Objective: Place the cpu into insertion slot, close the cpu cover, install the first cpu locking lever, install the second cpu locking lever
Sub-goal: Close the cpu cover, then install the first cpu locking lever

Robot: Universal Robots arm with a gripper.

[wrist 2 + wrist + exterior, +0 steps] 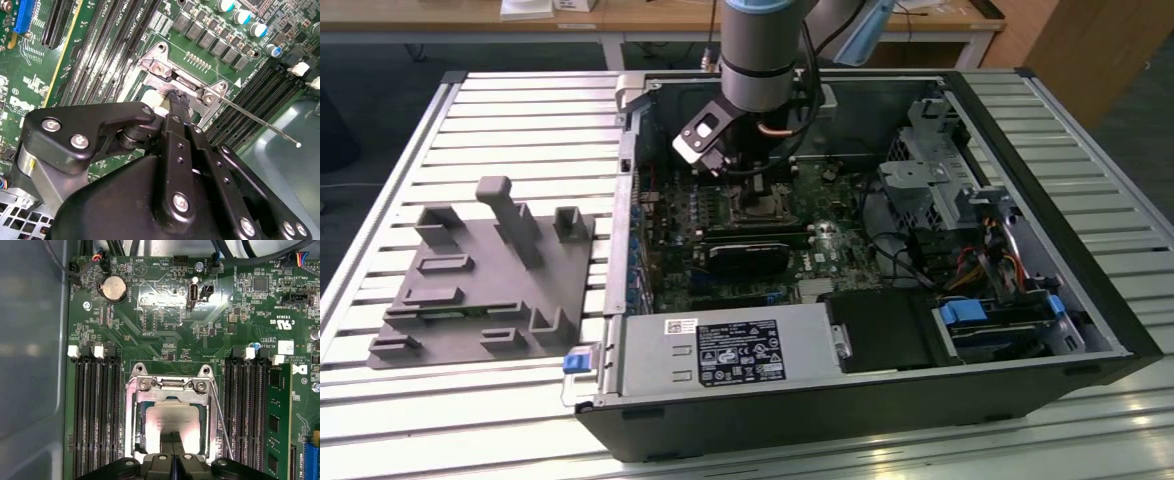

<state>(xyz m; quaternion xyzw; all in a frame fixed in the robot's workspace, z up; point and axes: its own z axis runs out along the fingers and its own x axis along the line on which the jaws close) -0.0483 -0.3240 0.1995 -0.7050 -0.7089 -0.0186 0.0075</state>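
Where the open computer case lies on the slatted table, the cpu sits flat in the insertion slot on the green motherboard, its dull grey top facing up. The cpu cover lies down around it as a shiny frame, with the chip showing through the cut-out. In the first wrist view the gripper hangs right over the chip's near edge. In the second wrist view its black fingertips are drawn together, with nothing that I can see between them, and they reach down at the socket beside the cover's hinge end; I cannot tell whether they touch it. One thin locking lever stands free along the side of the cover, slanting out over the memory slots with its small ball end in the air, not hooked down. A green memory module stands in the slots on the other side of the socket. A coin battery sits further up the board. Out on the table, toward the exterior view's left, a grey moulded fixture sits close beside the case.
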